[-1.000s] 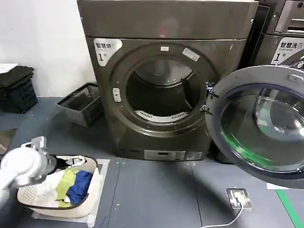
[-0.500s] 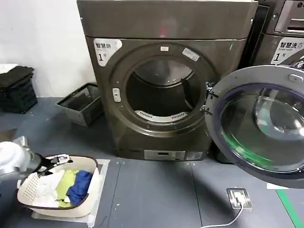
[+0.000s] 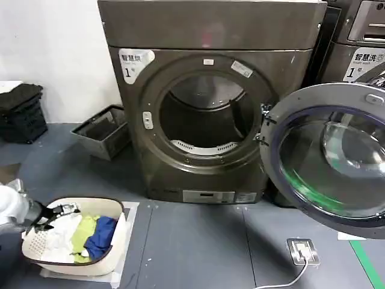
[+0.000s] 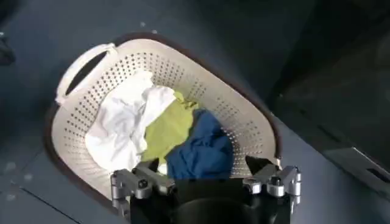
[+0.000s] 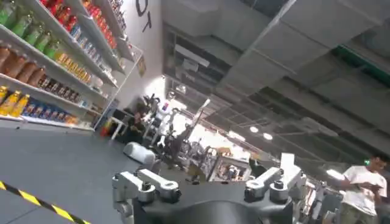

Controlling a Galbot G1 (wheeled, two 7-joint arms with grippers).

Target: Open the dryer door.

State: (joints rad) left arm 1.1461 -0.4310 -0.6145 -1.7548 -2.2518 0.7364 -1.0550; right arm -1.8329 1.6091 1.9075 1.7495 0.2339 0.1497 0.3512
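white rounded left arm (image 3: 9,208), black gripper body, silver-grey metal fingers (image 4: 143,181) with round screw joints

Even, soft indoor light, faint shadows. Glare and green reflection on dryer door (image 3: 328,156) glass. Dryer drum interior dim to the left of it. Right wrist view: bright ceiling lamps, blown-out background.

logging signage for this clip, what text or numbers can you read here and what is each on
"智慧烘" above "1": white sticker at the upper left of the dryer front.
"智慧洗", small "smart wash", "1": white sticker on the machine to the right.
Large dark letters on the far wall, right wrist view: cut off, unreadable.
Small stickers above the dryer opening and the panel below it: too small.
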